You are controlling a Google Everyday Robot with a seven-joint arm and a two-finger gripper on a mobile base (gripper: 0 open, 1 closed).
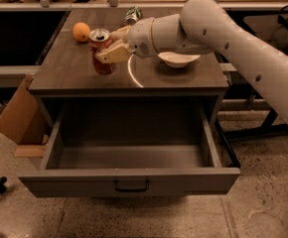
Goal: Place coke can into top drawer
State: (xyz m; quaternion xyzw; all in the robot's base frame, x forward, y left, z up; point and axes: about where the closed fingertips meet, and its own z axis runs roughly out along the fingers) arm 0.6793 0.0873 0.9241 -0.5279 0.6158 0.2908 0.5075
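Observation:
The red coke can (102, 58) with a silver top stands upright on the cabinet top (74, 68), left of centre. My gripper (110, 46) reaches in from the right, and its pale fingers (113, 53) are closed around the can's upper half. The can's base is at or just above the surface; I cannot tell which. The top drawer (129, 181) is pulled fully open below the cabinet top, with its dark bar handle (131, 186) at the front. Its inside is bare.
An orange (81, 31) lies behind the can at the back left. A white bowl (179, 59) sits to the right under my arm. A silver-green can (132, 15) lies at the back edge. A cardboard box (16, 117) leans at the cabinet's left side.

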